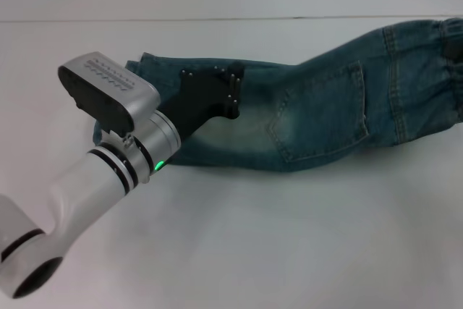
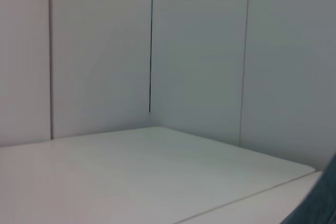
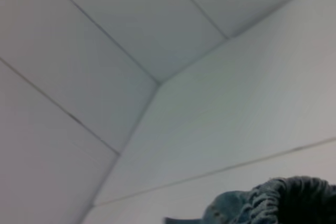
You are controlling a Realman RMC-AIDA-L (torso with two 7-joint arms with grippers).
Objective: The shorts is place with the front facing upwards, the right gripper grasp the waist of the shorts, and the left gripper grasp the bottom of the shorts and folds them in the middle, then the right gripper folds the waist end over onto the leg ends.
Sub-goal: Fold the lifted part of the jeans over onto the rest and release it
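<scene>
The blue denim shorts (image 1: 318,117) lie folded lengthwise across the white table, with a patch pocket facing up. The elastic waist is at the far right and the leg ends at the left. My left gripper (image 1: 233,92), black, sits over the leg end and hovers above the denim. My right gripper (image 1: 454,47) shows only as a dark patch at the right edge, with the gathered waist bunched around it. The right wrist view shows the puckered waistband (image 3: 273,203) close up. In the left wrist view a sliver of denim (image 2: 321,203) shows at one corner.
The white table (image 1: 289,236) stretches wide in front of the shorts. Pale wall panels (image 2: 199,51) stand behind it. My left arm (image 1: 94,179) crosses the near left part of the table.
</scene>
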